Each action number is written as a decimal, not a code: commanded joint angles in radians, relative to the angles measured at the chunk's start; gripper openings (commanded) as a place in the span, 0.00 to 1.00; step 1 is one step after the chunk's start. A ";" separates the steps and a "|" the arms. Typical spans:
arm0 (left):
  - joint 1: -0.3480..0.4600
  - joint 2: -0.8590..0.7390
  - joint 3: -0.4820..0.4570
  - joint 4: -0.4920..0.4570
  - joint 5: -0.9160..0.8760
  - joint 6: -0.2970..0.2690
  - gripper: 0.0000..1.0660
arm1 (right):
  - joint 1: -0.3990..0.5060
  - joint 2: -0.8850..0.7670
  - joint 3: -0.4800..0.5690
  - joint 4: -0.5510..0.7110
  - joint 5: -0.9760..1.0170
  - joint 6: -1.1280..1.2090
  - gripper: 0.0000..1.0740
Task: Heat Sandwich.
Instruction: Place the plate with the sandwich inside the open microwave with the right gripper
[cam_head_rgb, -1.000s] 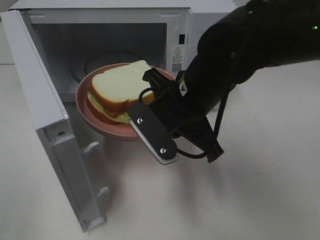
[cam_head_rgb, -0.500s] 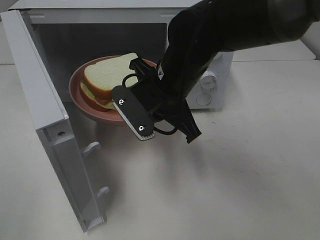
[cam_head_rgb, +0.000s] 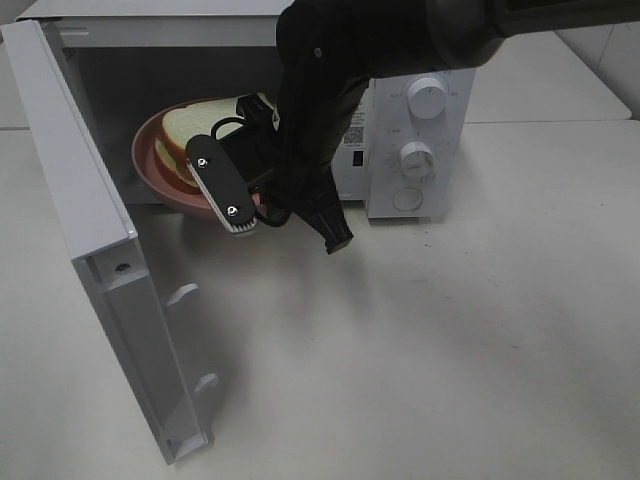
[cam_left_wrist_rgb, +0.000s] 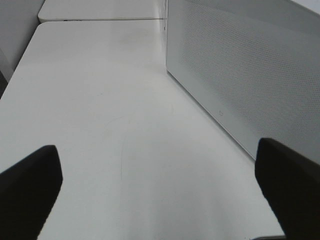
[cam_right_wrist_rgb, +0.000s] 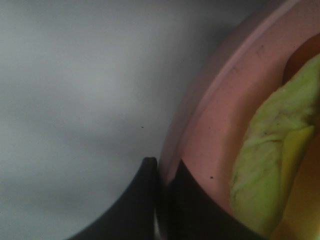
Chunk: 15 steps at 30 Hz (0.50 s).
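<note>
At the mouth of the open white box-shaped microwave (cam_head_rgb: 415, 110), the black right gripper (cam_right_wrist_rgb: 162, 172) pinches the rim of a round salmon-pink plate (cam_head_rgb: 150, 172) carrying the pale-yellow layered sandwich (cam_head_rgb: 195, 125). The left gripper (cam_left_wrist_rgb: 160, 185) gapes wide over the white table (cam_left_wrist_rgb: 100, 125).

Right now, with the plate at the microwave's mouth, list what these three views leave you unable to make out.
Exterior high: the right arm hides the right half of the plate and the microwave floor, so resting or hanging is unclear.
Right wrist: the sandwich is blurred and cut by the frame edge.
Left wrist: the left gripper shows only fingertips; plate out of view.
</note>
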 joint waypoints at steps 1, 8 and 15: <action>0.001 -0.027 0.003 0.000 -0.001 0.000 0.95 | -0.004 0.029 -0.066 -0.005 0.017 0.037 0.01; 0.001 -0.027 0.003 0.000 -0.001 0.000 0.95 | -0.008 0.088 -0.152 -0.009 0.058 0.069 0.01; 0.001 -0.027 0.003 0.000 -0.001 0.000 0.95 | -0.023 0.136 -0.218 -0.041 0.080 0.103 0.01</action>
